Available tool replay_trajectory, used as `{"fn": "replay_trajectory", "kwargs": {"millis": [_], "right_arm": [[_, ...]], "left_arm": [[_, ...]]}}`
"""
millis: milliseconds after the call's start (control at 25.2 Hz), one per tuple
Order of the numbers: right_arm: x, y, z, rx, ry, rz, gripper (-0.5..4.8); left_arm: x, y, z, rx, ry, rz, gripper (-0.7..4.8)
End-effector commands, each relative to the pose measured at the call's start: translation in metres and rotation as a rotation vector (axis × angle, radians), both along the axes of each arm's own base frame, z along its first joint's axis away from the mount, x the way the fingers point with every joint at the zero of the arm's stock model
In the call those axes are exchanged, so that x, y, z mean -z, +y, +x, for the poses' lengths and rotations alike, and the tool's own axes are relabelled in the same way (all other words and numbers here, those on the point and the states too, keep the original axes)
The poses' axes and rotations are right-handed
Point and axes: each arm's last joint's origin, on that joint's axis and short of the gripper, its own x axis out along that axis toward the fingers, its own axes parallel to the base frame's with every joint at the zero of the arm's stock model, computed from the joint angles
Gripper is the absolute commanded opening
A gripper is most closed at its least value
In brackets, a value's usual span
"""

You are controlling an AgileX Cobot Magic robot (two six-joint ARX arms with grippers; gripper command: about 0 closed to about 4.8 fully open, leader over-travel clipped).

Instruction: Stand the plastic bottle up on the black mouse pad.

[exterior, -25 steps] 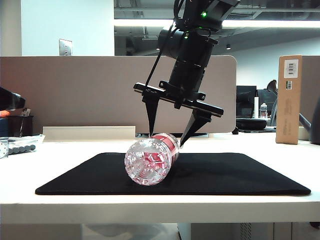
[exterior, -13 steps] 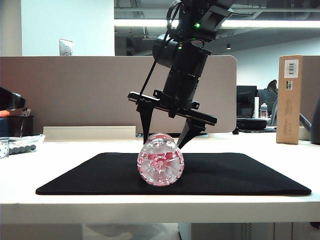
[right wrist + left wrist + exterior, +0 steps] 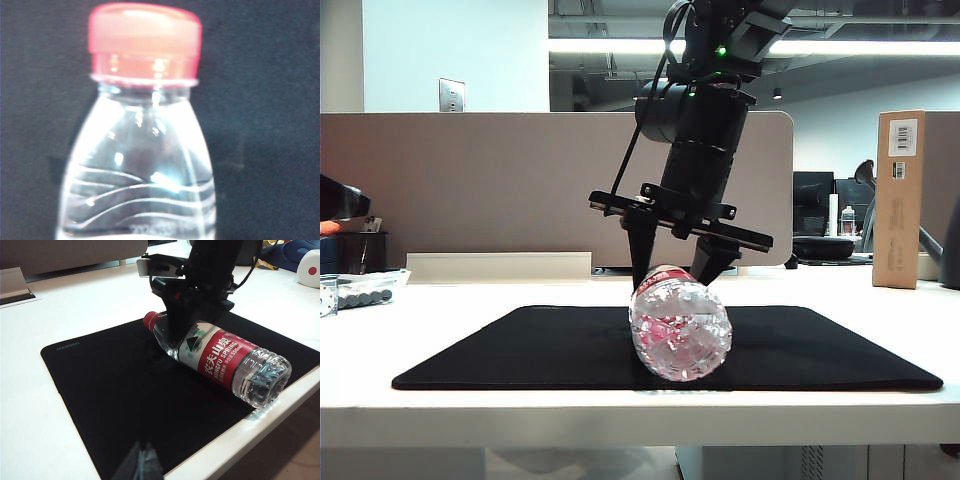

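Note:
The plastic bottle [image 3: 680,335] lies on its side on the black mouse pad [image 3: 520,350], its clear ribbed base towards the table's front edge. My right gripper [image 3: 678,275] comes down from above, one finger on each side of the bottle's shoulder, shut on it. The left wrist view shows the bottle [image 3: 220,357] with its red cap away from the front edge and the red-and-white label facing up, and the right gripper [image 3: 190,330] clamped just behind the cap. The right wrist view is filled by the cap and neck [image 3: 145,150]. My left gripper [image 3: 144,452] hangs shut to the left of the pad.
A tall cardboard box [image 3: 898,198] stands at the far right of the table. A clear bag of dark pieces [image 3: 360,290] lies at the far left. A grey partition [image 3: 470,180] runs behind the table. The bottle's base is close to the table's front edge [image 3: 280,395].
The right gripper's fingers have closed in from wide apart onto the bottle. The bottle's base has swung from left to right in the exterior view.

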Motion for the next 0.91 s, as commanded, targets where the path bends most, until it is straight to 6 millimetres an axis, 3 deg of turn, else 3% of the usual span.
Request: {"fn": "replay_trajectory", "kwargs": {"millis": [40, 238, 317, 635, 794, 913], "right_arm": [[0.018, -0.004, -0.003, -0.023, 0.063, -0.082, 0.0], [0.008, -0.002, 0.007, -0.021, -0.047, -0.001, -0.06], [-0.016, -0.001, 0.012, -0.009, -0.232, -0.013, -0.06], [-0.1, -0.004, 0.001, -0.114, -0.627, 0.2, -0.06], [-0.106, -0.025, -0.016, -0.107, -0.793, 0.319, -0.06], [-0.094, -0.042, -0.039, -0.12, -0.986, 0.394, -0.06]], "left_arm": [[-0.003, 0.0, 0.0, 0.002, -0.016, -0.006, -0.04], [-0.003, 0.0, 0.0, 0.002, -0.016, -0.006, -0.04], [-0.003, 0.0, 0.0, 0.002, -0.016, -0.006, -0.04], [-0.003, 0.0, 0.0, 0.002, -0.016, -0.006, -0.04], [-0.003, 0.0, 0.0, 0.002, -0.016, -0.006, -0.04], [-0.003, 0.0, 0.0, 0.002, -0.015, -0.006, -0.04]]}}
